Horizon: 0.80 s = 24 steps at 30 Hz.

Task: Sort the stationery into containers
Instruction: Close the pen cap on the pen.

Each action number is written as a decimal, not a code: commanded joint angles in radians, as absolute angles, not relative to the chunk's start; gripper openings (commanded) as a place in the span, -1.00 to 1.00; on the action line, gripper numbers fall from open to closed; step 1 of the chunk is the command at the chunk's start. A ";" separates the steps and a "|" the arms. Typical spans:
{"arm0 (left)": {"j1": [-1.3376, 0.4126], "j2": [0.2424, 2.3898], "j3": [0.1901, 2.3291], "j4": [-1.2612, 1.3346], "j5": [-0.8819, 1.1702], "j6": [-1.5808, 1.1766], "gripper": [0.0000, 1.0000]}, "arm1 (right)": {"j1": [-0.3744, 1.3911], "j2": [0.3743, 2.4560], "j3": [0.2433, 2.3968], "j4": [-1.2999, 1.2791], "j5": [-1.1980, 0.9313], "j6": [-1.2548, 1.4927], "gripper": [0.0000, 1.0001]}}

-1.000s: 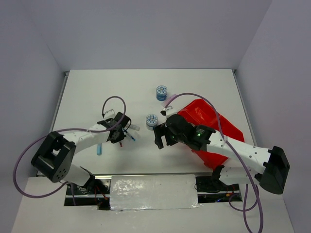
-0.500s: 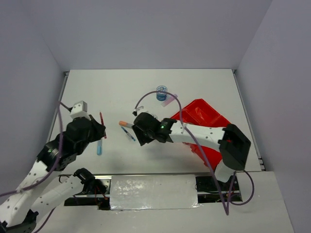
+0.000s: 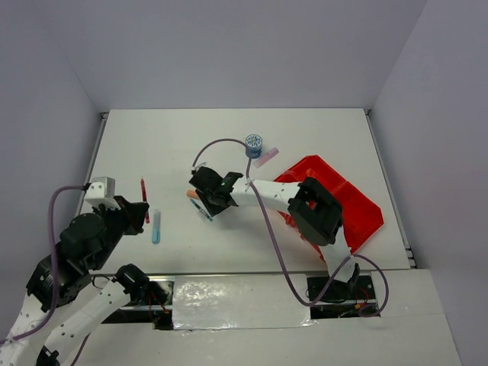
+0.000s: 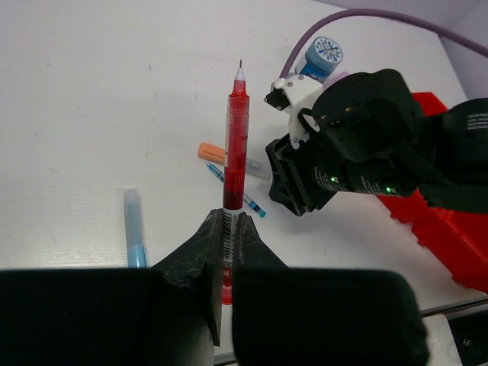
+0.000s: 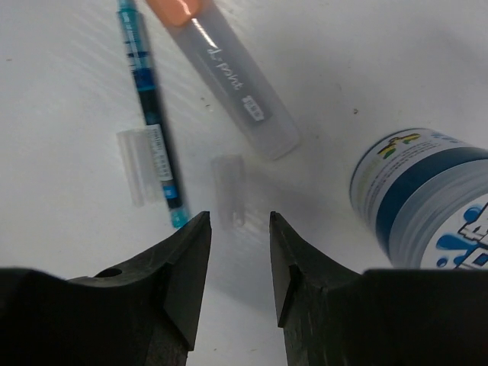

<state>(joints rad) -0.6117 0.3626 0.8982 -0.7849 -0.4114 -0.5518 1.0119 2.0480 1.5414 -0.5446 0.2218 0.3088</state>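
Nearest me, my left gripper [image 4: 229,229] is clamped tight on the red pen [image 4: 235,137], and the light blue pen [image 3: 155,226] lies on the table close by. Further out, my right gripper [image 5: 240,252] hangs with its jaws parted and empty over the blue pen [image 5: 152,114] and the orange-tipped marker [image 5: 229,76]. A patterned roll [image 5: 427,198] stands just beside them, and the red tray [image 3: 362,210] is off to the right.

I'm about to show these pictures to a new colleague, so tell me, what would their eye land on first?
The red pen stands out most, clamped in the left gripper and pointing out over the white table. Next comes the big red tray on the right side. Up close, the right gripper, jaws apart, hangs over a blue pen, an orange-capped marker and a blue-white roll.
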 commanded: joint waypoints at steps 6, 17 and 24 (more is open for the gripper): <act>-0.615 0.327 0.903 -0.736 -0.419 -0.529 -1.00 | 0.997 2.040 1.579 -0.562 0.190 0.294 -0.12; -0.615 0.367 0.905 -0.738 -0.416 -0.525 -1.00 | 1.051 2.060 1.640 -0.578 0.158 0.290 -0.11; -0.615 0.383 0.907 -0.733 -0.405 -0.517 -1.00 | 1.072 2.103 1.695 -0.594 0.147 0.290 -0.10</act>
